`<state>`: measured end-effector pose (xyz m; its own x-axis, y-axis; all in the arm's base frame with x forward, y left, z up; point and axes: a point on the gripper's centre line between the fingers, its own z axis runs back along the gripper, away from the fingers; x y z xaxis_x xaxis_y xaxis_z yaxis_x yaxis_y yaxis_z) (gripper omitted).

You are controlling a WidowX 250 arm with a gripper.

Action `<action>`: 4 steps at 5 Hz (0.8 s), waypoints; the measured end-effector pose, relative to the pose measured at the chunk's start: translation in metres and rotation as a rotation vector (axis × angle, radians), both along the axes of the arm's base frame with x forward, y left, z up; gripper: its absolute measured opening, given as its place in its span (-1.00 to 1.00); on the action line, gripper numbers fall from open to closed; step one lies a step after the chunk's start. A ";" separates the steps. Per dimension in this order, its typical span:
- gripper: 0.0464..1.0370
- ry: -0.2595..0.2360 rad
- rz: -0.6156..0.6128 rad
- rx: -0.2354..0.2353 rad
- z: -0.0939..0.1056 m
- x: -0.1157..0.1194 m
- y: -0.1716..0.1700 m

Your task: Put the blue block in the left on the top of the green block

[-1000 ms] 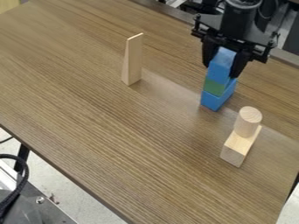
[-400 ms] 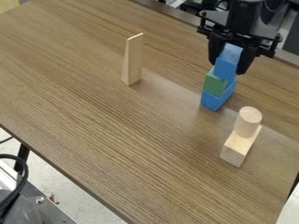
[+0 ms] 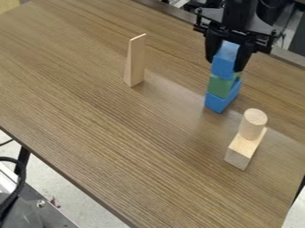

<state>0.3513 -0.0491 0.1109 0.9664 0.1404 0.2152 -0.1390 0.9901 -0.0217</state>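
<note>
Above the wood-grain surface (image 3: 131, 129), our black gripper (image 3: 226, 57) is hanging toward the view's upper right, grasping the upper blue block (image 3: 224, 66) between its fingers. That block's long axis is running nearly level, front to back. Just below both, the green block (image 3: 220, 86) is sitting on the lower blue block (image 3: 220, 101), its top edge peeking out on the view's right of the held block; whether the two are touching, we aren't managing to tell. We are probably needing a slight rightward nudge before lowering and releasing
</note>
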 end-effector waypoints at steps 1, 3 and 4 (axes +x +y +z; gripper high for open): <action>0.04 0.003 -0.007 -0.021 0.000 0.000 0.002; 0.04 -0.012 -0.045 -0.034 0.000 0.003 0.003; 0.04 -0.013 -0.054 -0.032 0.001 0.003 0.003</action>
